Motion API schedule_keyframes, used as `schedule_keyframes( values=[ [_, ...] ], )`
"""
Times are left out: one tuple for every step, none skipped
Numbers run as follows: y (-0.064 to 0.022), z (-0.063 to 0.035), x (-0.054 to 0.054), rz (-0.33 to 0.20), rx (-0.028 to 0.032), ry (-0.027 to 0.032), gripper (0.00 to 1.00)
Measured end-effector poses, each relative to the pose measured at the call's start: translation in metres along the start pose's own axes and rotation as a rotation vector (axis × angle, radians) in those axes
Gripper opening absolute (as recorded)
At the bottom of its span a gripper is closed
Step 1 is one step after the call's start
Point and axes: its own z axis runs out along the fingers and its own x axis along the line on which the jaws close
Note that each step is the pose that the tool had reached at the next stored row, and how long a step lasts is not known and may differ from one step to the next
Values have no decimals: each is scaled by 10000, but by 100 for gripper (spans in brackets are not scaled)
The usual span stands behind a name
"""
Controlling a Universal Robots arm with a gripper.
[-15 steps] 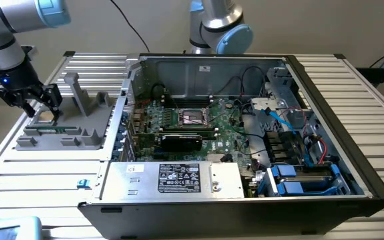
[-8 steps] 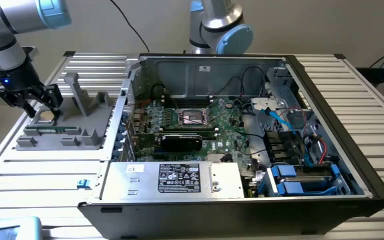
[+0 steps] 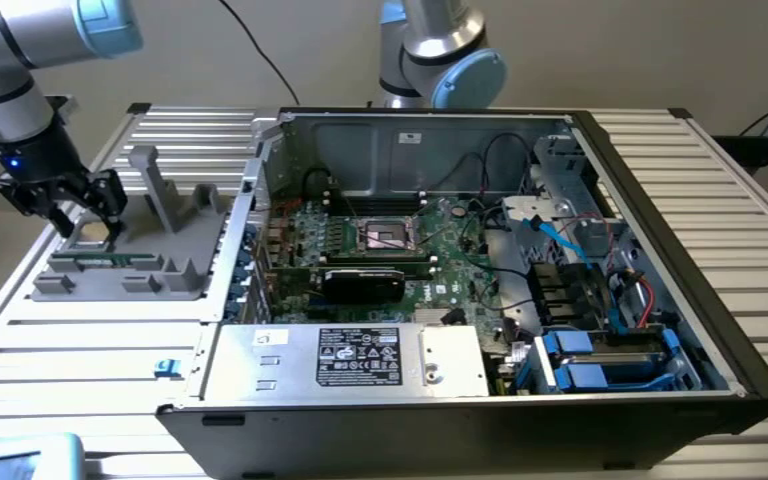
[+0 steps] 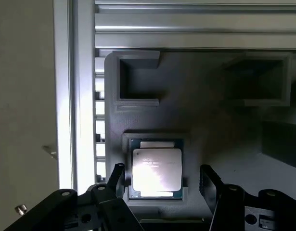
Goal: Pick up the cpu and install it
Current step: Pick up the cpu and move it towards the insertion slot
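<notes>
Exterior view's left: gripper (image 3: 80, 212) held low over grey fixture tray (image 3: 131, 275). Jaws spread wide, nothing gripped. Cpu (image 4: 156, 167) seated flat in tray's square recess, silvery top up, flanked by both fingers (image 4: 211, 185); no contact seen. Centre: open computer case (image 3: 398, 150) laid on slatted table (image 3: 77, 350), socket (image 3: 387, 236) seen on motherboard (image 3: 464, 270). Right: blue drive bays (image 3: 584, 350) noted inside case.

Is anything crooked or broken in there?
Nothing stands out. The small square silvery cpu chip lies flat and straight in its pocket in the grey plastic holder, and the open fingers of the black gripper sit on either side of it.
</notes>
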Motion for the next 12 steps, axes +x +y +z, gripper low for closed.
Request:
schedule_keyframes(
  values=[
    [0, 0, 0, 0, 1, 1, 74],
    [0, 4, 0, -1, 1, 1, 74],
    [0, 9, 0, -1, 0, 6, 74],
    [0, 13, 0, 0, 0, 21, 74],
    [0, 16, 1, 1, 0, 34, 74],
    [0, 21, 1, 1, -5, 47, 74],
    [0, 26, 1, 1, -15, 68, 74],
    [0, 30, 1, 2, -24, 85, 74],
    [-1, 32, 1, 2, -39, 101, 74],
    [-1, 35, 1, 2, -59, 117, 74],
    [-1, 37, -1, 3, -76, 135, 74],
    [-1, 38, -3, 4, -91, 164, 74]
  ],
)
